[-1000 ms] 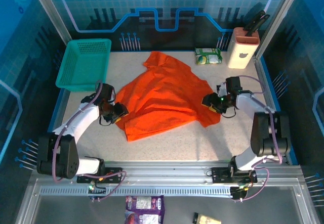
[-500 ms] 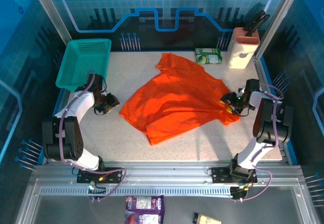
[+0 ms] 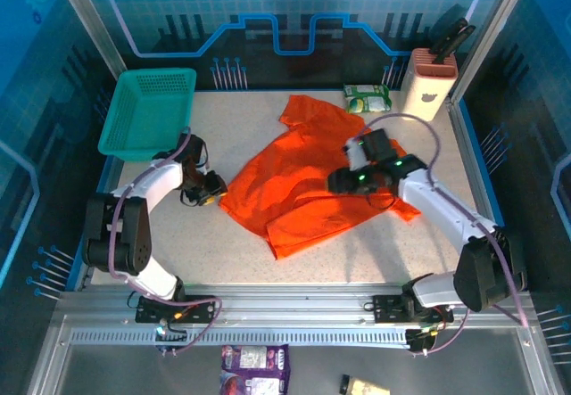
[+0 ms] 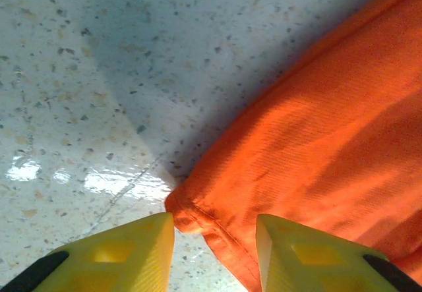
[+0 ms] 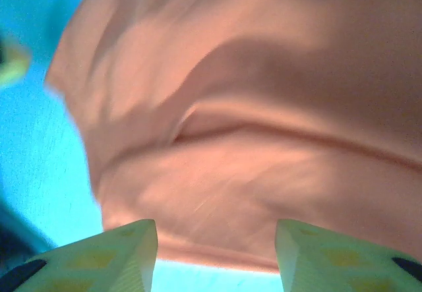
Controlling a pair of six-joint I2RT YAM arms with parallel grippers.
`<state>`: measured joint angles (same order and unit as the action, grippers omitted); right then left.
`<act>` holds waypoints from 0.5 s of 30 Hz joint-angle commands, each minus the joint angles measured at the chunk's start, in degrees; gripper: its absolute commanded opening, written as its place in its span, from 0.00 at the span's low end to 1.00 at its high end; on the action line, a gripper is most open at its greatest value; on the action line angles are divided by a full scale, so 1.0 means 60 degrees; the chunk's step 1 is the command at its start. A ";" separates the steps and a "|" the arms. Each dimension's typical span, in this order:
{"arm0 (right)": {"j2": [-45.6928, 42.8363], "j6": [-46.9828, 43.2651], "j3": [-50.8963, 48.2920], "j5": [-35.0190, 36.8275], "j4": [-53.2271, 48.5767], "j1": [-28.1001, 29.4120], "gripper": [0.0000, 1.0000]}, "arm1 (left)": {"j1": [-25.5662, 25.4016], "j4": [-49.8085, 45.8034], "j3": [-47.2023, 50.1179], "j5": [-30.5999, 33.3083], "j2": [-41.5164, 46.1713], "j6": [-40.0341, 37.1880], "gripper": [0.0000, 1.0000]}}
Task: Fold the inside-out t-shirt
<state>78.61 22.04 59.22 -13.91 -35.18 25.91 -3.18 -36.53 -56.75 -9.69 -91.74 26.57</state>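
Since the earlier frame the right arm has swung in from the right edge of the overhead view toward the middle. Its right gripper [image 3: 342, 181] now hangs over the bright orange, wrinkled short-sleeved t-shirt [image 3: 285, 172]. The shirt has kept nearly the same spread and shape, with a fold along its lower edge. The left gripper [image 3: 214, 192] has come back in to the cloth's left tip.

The shirt lies in the centre of the speckled pale tabletop [image 3: 223, 252], one sleeve reaching toward the upper middle and a corner trailing to the right under the right arm. It sits well apart from the teal plastic mesh basket [image 3: 116, 119] at upper left.

In the left wrist view the left gripper [image 4: 214, 229] is released, its yellow fingers [image 4: 125, 246] apart and straddling a hemmed corner of the shirt [image 4: 316, 140] that rests on the table.

In the blurred right wrist view the right gripper [image 5: 216, 239] also stands unclenched. Its pale fingers [image 5: 105, 252] are partly open, and the shirt [image 5: 250, 107] fills the frame beyond them.
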 commanded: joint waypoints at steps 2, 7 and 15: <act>0.0066 -0.1613 -0.0669 0.0999 -0.0264 0.2811 0.51 | -0.0027 0.0159 0.0212 0.0700 -0.0380 -0.0168 0.38; 0.0257 -0.4988 -0.1417 0.2372 0.1430 0.5600 0.54 | -0.0027 0.0581 0.0200 -0.0028 -0.0953 -0.0134 0.35; 0.1902 -0.8437 -0.0790 0.2111 0.1774 0.5877 0.55 | -0.0027 0.1082 0.0332 -0.0514 -0.1373 -0.0062 0.30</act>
<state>86.74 -16.93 51.33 -1.83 -26.44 61.08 -3.18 -32.03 -55.66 -9.93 -98.59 26.61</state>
